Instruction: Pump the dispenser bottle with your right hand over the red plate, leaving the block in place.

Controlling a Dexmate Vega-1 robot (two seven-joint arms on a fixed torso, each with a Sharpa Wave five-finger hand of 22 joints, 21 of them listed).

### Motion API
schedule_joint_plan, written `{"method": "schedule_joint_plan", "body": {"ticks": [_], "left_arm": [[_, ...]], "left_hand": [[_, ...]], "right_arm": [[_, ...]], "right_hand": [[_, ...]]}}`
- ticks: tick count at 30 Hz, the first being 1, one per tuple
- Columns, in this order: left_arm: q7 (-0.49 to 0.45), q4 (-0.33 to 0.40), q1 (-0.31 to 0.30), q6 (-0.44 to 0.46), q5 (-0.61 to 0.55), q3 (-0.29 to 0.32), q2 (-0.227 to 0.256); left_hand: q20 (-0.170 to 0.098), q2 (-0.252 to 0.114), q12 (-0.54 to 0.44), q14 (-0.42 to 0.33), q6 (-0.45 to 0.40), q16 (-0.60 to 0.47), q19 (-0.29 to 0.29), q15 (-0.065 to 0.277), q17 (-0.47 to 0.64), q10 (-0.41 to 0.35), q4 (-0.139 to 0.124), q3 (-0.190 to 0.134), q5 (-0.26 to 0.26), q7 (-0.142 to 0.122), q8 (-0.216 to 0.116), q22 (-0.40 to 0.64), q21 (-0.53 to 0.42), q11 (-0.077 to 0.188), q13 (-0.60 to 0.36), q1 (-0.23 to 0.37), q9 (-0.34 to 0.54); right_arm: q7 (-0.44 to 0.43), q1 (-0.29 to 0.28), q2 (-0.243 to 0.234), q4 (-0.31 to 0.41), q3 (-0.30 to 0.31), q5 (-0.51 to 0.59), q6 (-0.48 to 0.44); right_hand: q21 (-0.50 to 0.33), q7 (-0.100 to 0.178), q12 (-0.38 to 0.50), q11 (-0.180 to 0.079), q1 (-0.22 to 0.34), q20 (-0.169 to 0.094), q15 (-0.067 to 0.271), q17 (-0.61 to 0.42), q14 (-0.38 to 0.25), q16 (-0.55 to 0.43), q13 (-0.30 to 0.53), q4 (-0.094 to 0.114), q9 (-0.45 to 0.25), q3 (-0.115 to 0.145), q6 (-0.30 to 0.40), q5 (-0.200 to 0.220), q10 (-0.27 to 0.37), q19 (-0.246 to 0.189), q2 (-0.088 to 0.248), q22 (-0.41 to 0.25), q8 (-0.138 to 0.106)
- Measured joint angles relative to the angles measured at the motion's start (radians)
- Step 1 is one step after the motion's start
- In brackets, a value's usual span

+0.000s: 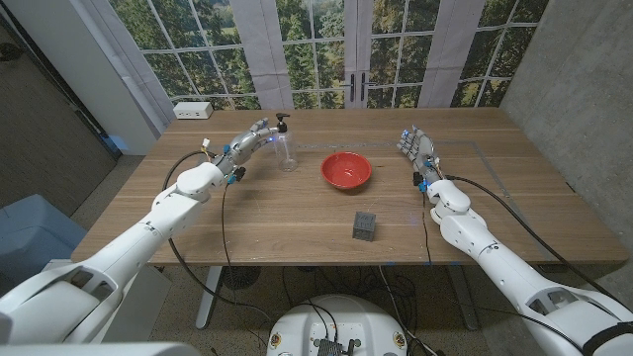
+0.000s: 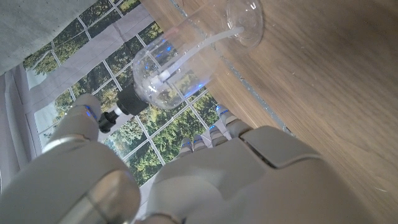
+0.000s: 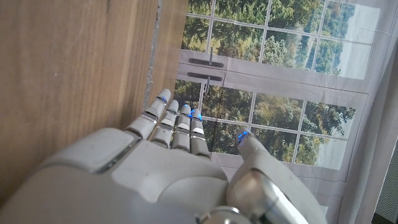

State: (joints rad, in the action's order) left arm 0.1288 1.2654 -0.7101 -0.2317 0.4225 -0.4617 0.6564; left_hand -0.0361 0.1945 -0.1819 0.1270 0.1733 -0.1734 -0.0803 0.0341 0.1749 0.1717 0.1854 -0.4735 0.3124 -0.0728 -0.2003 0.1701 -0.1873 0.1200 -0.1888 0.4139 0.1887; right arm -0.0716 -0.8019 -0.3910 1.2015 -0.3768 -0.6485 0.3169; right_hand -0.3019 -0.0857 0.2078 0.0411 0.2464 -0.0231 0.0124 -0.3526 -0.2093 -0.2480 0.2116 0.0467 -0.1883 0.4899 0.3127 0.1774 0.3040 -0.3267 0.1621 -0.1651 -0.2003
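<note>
wooden table [image 1: 297,213], paned windows [image 1: 326,40], trees outside, grey walls [image 1: 584,89]

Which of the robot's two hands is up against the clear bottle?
Its left hand, reaching to the dispenser bottle left of the red plate. The right hand stands apart on the plate's other side, holding nothing.

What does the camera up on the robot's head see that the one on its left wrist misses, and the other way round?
The head view takes in the red plate, the grey block nearer the robot, the right hand with fingers apart, and a white box at the table's far corner. The left wrist view gives a close look through the clear dispenser bottle to the tube inside. Both show that bottle, the left hand at it, and the wooden table.
</note>
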Motion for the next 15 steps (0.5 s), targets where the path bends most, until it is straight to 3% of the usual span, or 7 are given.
{"method": "schedule_joint_plan", "body": {"ticks": [15], "left_arm": [[-0.035, 0.073, 0.005, 0.060, -0.075, -0.029, 0.043]], "left_hand": [[0.000, -0.006, -0.015, 0.000, 0.000, -0.005, 0.010, 0.000, -0.001, -0.004, -0.003, 0.031, 0.017, 0.000, -0.019, 0.000, 0.000, 0.003, 0.000, 0.057, 0.000]], "right_arm": [[-0.010, -0.019, -0.005, 0.022, 0.004, 0.003, 0.015]], "right_hand": [[0.008, 0.002, 0.000, 0.000, -0.011, 0.007, 0.000, 0.000, 0.000, 0.000, 0.000, -0.004, 0.000, -0.004, 0.009, 0.000, 0.000, -0.007, -0.011, 0.000, 0.000]]}}
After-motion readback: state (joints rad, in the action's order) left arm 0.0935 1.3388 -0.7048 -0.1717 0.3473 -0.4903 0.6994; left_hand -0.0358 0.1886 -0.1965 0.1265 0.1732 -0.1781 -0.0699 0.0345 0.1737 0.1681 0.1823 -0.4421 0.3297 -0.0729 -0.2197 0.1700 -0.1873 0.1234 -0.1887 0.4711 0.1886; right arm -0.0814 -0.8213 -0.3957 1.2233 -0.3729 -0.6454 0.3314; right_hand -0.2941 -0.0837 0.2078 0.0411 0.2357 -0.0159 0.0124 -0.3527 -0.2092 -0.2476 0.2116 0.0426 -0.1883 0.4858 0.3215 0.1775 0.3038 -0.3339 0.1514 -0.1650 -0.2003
